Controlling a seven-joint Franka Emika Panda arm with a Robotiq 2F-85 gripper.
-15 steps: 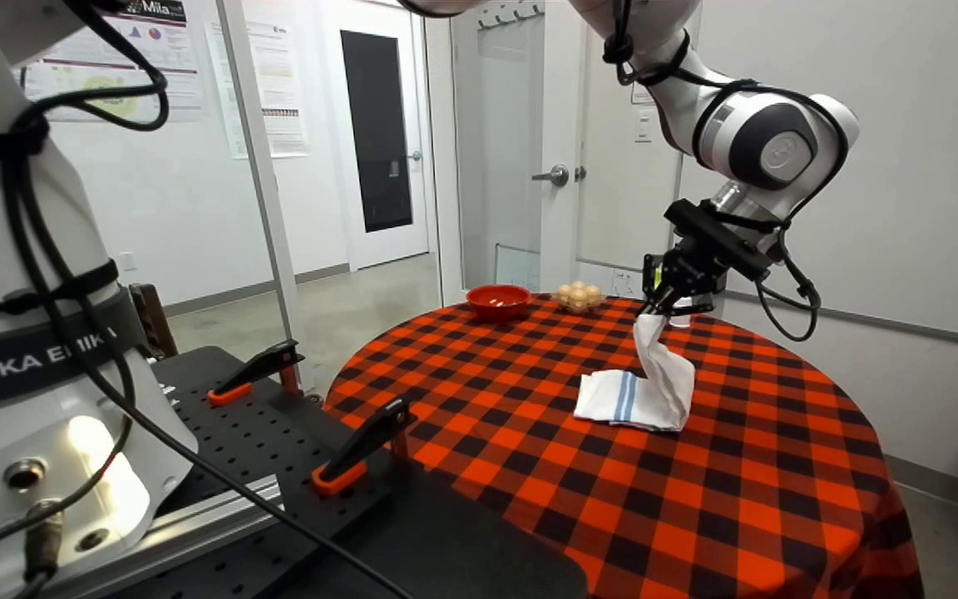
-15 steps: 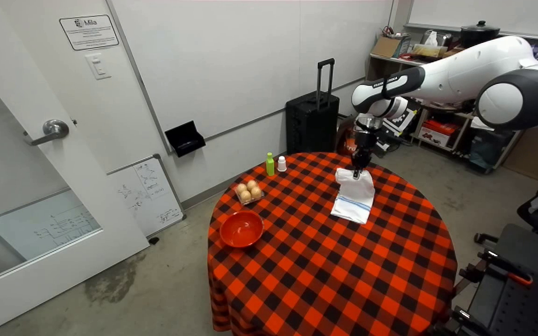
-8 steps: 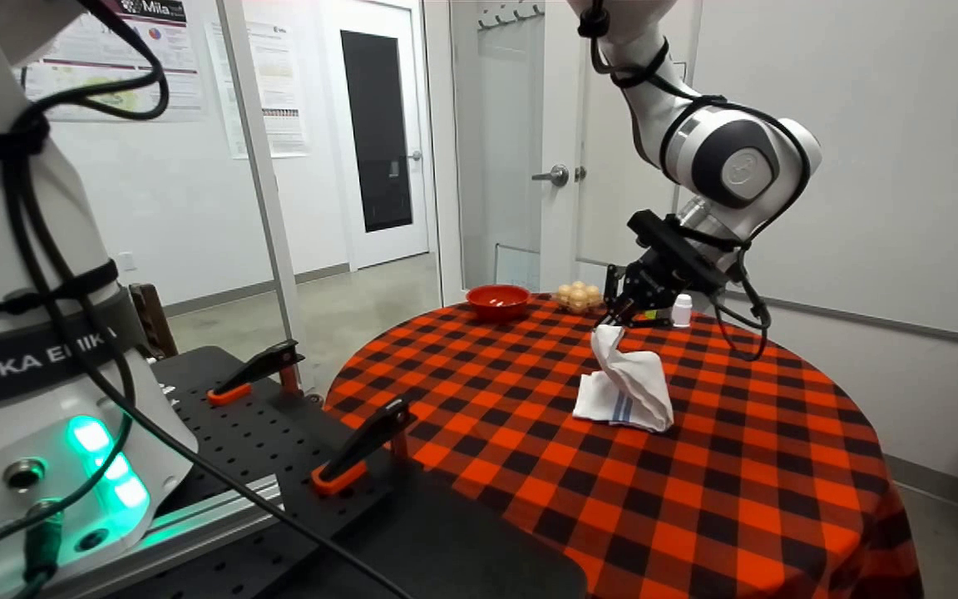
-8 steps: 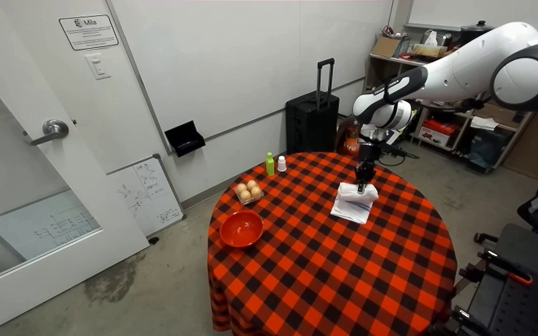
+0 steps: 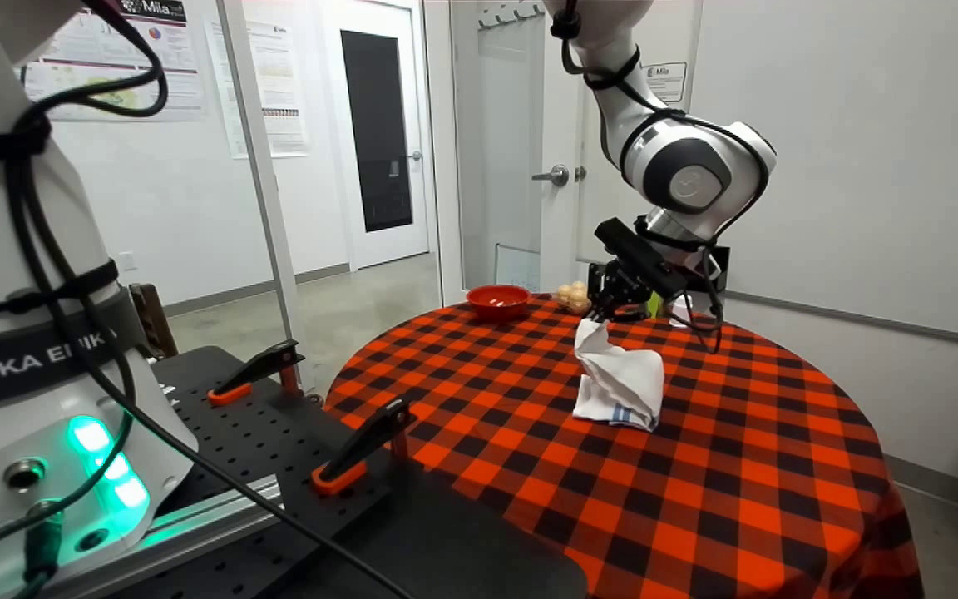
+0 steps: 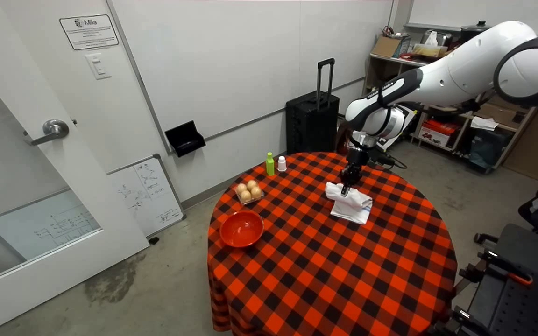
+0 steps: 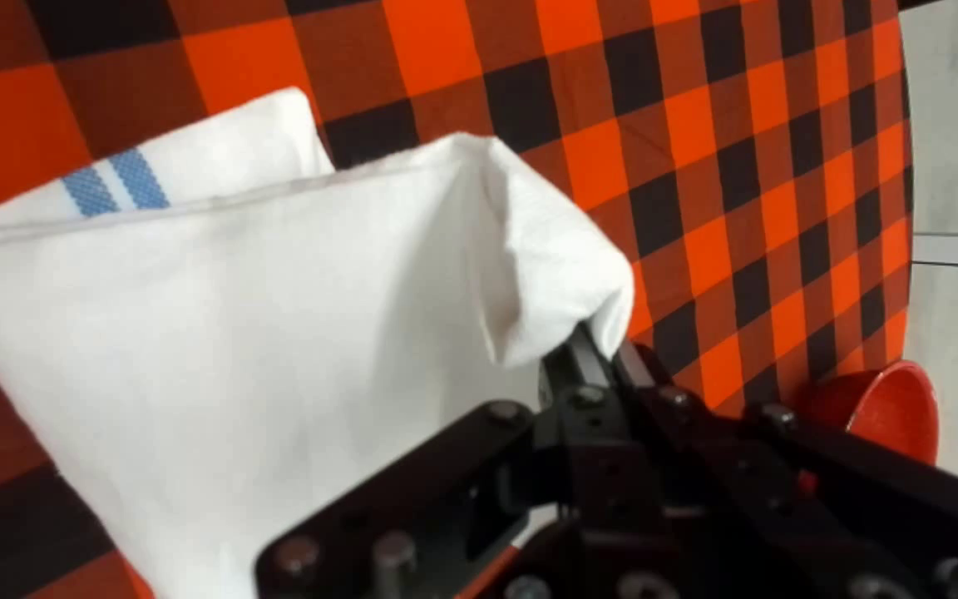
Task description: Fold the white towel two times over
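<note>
White towel (image 5: 624, 378) extends below the end effector (image 5: 596, 316), 1 edge pinched.

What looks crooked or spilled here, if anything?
The white cloth towel with blue stripes looks crooked: in the wrist view its fold runs at a slant, leaving a striped strip underneath uncovered. The black gripper is shut on the lifted end, so this may settle. No spill shows.

The checked tablecloth (image 6: 325, 270) bears a white towel (image 6: 351, 205) (partly raised), red bowl (image 6: 242, 229), boxed eggs (image 6: 255, 192) — plus green bottle (image 6: 270, 165), white container (image 6: 281, 164).
</note>
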